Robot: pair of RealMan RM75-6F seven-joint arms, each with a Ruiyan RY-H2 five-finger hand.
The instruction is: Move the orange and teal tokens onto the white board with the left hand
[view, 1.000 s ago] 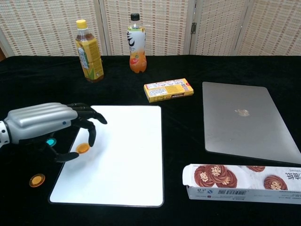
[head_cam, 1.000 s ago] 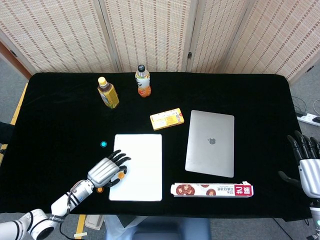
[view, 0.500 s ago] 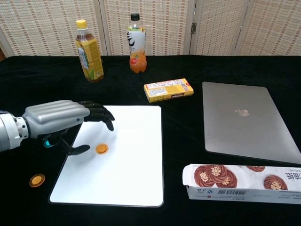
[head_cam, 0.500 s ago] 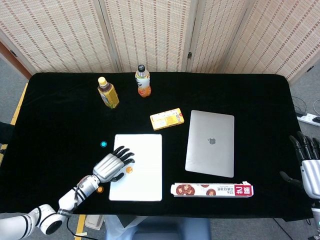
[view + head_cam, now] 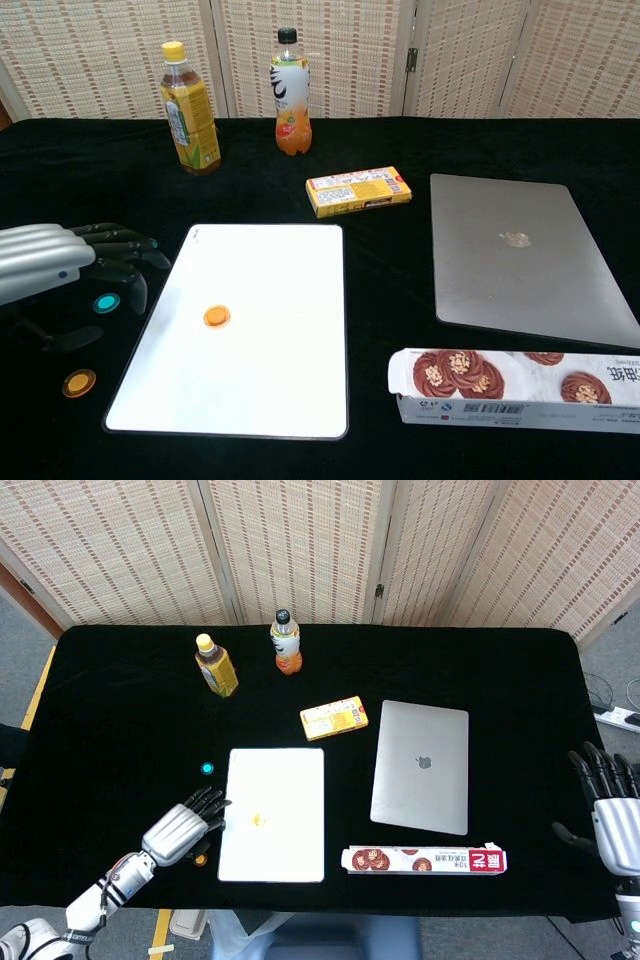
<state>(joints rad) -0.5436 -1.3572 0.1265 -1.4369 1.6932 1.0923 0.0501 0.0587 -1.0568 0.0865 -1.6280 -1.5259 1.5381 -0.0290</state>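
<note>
While one orange token (image 5: 216, 316) sits on the white board (image 5: 270, 370), task's approx a quarter done: 2nd orange token (image 5: 79, 382) & two teal tokens (image 5: 106, 302) lie off its left edge. My left hand (image 5: 60, 270) hovers there, fingers spread, holding nothing.

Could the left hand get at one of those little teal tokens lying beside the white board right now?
Probably yes. The left hand hangs open just beside the teal tokens, its dark fingers partly over one of them in the chest view. Nothing lies between them; the white board and the orange token on the cloth sit off to the sides.
</note>
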